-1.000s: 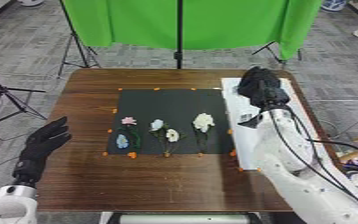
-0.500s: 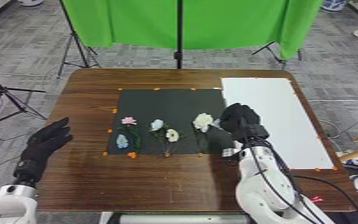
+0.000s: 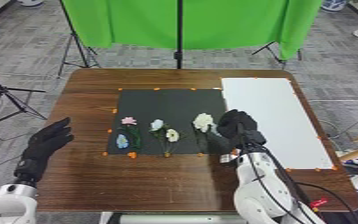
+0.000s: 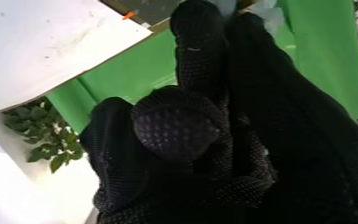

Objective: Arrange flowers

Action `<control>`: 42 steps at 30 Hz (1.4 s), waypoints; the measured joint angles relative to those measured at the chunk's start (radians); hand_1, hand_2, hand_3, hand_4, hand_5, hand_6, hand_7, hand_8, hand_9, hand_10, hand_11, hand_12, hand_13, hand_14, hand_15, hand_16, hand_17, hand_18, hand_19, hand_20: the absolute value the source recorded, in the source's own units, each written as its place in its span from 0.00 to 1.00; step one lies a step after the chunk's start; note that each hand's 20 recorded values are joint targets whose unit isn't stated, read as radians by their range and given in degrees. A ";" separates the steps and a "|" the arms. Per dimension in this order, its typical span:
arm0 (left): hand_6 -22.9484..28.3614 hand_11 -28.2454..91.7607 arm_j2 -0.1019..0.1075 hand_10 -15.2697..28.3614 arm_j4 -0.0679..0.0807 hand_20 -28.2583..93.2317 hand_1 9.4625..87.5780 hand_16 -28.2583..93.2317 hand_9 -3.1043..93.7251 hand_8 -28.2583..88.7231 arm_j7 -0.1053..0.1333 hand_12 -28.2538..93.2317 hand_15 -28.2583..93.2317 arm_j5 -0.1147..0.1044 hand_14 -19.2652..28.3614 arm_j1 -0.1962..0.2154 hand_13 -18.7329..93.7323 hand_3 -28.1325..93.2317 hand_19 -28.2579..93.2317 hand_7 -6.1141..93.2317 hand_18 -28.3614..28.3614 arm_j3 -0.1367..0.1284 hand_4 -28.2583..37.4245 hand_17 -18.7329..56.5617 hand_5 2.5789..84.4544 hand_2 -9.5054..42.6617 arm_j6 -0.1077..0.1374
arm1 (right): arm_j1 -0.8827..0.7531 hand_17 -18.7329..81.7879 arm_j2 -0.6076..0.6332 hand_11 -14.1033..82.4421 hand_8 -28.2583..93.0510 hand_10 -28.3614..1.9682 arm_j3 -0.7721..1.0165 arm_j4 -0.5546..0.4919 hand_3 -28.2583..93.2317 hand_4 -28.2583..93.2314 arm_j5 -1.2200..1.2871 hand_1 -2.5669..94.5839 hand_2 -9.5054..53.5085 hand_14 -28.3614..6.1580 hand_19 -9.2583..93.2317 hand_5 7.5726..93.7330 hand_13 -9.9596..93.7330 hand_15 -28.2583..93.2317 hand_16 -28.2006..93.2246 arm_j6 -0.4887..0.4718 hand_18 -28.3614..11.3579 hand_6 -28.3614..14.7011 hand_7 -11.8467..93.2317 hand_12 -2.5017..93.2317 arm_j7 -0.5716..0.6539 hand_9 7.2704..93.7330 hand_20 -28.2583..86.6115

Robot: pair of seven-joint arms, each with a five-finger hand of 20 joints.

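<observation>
On the near left, our left hand rests with relaxed fingers, leaving the mat free for the right. Our right hand curls its fingers, grasping what looks like a pale blue flower at the right of the black mat, probably to lay it alongside the white flower. Leftward on the mat lie a cream flower, blue flower and pink flower, spread likely so each bloom shows. Farther off hangs the green curtain.
</observation>
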 measured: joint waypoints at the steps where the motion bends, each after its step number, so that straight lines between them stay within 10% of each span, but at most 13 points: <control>1: 0.50 0.41 0.000 0.60 0.000 0.41 0.35 0.23 0.35 0.18 -0.001 0.34 0.45 0.000 0.74 0.000 0.44 0.76 0.42 0.18 0.77 0.000 0.31 0.37 0.40 0.25 -0.002 | -0.001 0.77 -0.001 0.33 0.29 0.55 0.001 0.000 0.73 0.10 0.003 0.53 0.00 0.76 1.00 0.77 0.94 0.73 0.52 -0.003 0.33 0.64 0.30 0.30 -0.002 0.86 0.73; 33: 0.50 0.41 -0.001 0.61 0.001 0.41 0.35 0.23 0.36 0.18 -0.005 0.34 0.45 0.001 0.75 -0.006 0.45 0.76 0.42 0.18 0.77 -0.009 0.32 0.36 0.40 0.25 -0.022 | -0.041 0.71 0.017 0.33 0.16 0.51 0.081 -0.056 0.78 0.10 0.069 0.42 0.00 0.68 0.99 0.70 0.90 0.68 0.52 -0.081 0.31 0.65 0.28 0.23 -0.008 0.78 0.69; 37: 0.51 0.42 0.001 0.62 0.001 0.41 0.35 0.23 0.38 0.18 0.000 0.34 0.45 0.001 0.75 -0.006 0.45 0.76 0.41 0.18 0.76 -0.010 0.32 0.37 0.41 0.25 -0.021 | -0.109 0.57 0.045 0.31 0.16 0.42 0.207 -0.138 0.80 0.12 0.245 0.32 0.04 0.49 0.85 0.68 0.78 0.63 0.49 0.006 0.25 0.62 0.28 0.24 -0.070 0.72 0.66; 42: 0.52 0.42 0.004 0.64 -0.002 0.40 0.35 0.23 0.41 0.18 0.016 0.34 0.45 0.005 0.76 -0.006 0.46 0.76 0.41 0.19 0.76 -0.021 0.32 0.38 0.45 0.24 -0.023 | -0.236 0.40 0.051 0.22 0.18 0.37 0.485 -0.199 0.83 0.12 0.564 0.17 0.13 0.31 0.44 0.54 0.57 0.38 0.48 -0.021 0.24 0.61 0.22 0.22 -0.405 0.53 0.59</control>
